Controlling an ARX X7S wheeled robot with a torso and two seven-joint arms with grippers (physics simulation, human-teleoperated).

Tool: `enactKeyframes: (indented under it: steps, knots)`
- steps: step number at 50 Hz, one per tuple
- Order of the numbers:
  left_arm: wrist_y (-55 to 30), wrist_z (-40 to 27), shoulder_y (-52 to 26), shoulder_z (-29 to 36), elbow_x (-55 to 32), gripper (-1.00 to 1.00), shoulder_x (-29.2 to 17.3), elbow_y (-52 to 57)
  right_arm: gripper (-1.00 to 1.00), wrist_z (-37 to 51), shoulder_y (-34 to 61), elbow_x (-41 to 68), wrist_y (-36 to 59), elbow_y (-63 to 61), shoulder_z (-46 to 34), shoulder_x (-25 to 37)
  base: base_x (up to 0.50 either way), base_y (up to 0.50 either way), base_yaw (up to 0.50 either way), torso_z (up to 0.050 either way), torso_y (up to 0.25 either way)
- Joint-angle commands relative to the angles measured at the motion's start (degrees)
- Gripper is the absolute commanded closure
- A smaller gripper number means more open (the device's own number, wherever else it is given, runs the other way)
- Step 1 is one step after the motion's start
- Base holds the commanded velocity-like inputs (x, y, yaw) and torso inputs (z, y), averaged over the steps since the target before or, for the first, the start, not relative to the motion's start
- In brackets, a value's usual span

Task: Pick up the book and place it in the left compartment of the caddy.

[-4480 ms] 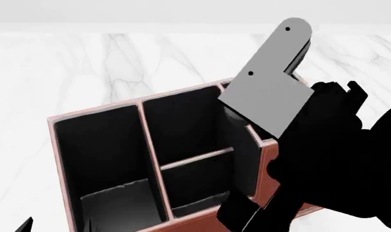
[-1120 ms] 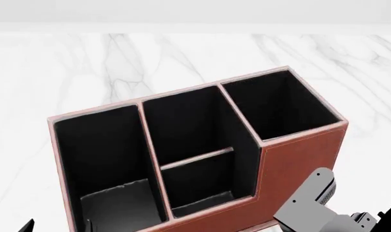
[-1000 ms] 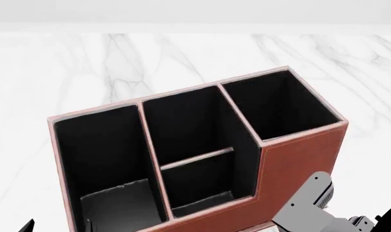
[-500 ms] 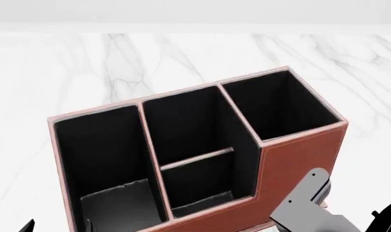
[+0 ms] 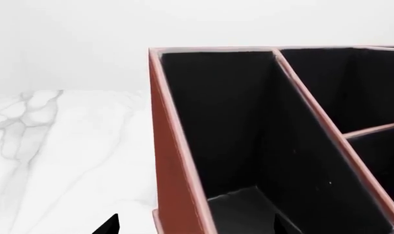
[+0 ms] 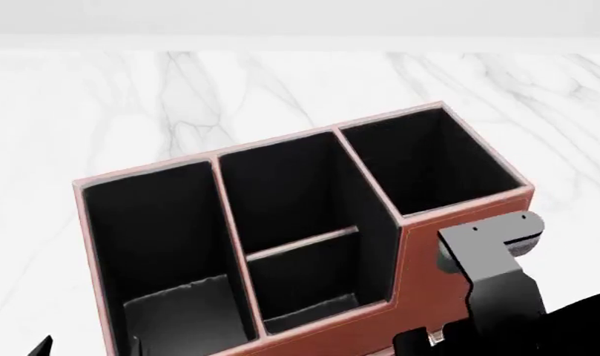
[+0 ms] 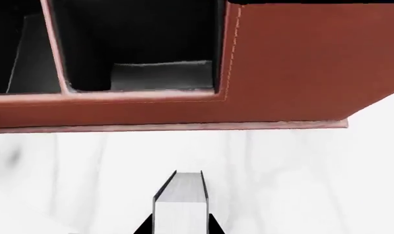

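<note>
White-edged book [image 7: 179,204] shows only from the right wrist.

White marble tabletop [image 6: 181,96] with faint grey veining, runs back to a pale wall. On it sits a large reddish-brown leather-look rectangular caddy [image 6: 468,222], black lining, four sections, stepped front wall, flat base rim resting flat on the marble. Caddy sits turned at an angle in the head view. Marble shows bare to the caddy's left in the left wrist view, and in front of its base rim in the right wrist view.
</note>
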Motion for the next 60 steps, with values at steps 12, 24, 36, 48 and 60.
enactKeyframes:
  steps: [12, 24, 36, 48, 60]
  knots:
    - [0.16, -0.36, -0.06, 0.27, -0.37, -1.0, -0.34, 0.08, 1.0, 9.61, -0.79, 10.06, -5.94, 5.97, 4.32, -0.98, 0.0, 0.0, 0.0, 0.0, 0.0]
    - [0.27, -0.52, -0.2, 0.39, -0.58, -1.0, -0.47, -0.03, 1.0, 18.21, 5.48, 14.67, 2.67, 4.18, 2.51, -1.59, 0.0, 0.0, 0.0, 0.0, 0.001]
    - [0.5, -0.69, -0.31, 0.52, -0.68, -1.0, -0.62, -0.23, 1.0, 28.46, 20.82, 30.96, 11.32, 4.78, 3.12, -6.33, 0.0, 0.0, 0.0, 0.0, 0.002]
    - [0.51, -0.87, -0.43, 0.75, -0.76, -1.0, -0.73, -0.27, 1.0, 25.92, 28.15, 30.63, 15.42, 13.14, 4.14, -14.01, 0.0, 0.0, 0.0, 0.0, 0.001]
    - [0.35, -0.97, -0.49, 0.99, -0.96, -1.0, -0.88, -0.05, 1.0, 11.64, 29.72, 16.52, 16.89, 25.53, 5.02, -24.05, 0.0, 0.0, 0.0, 0.0, 0.001]
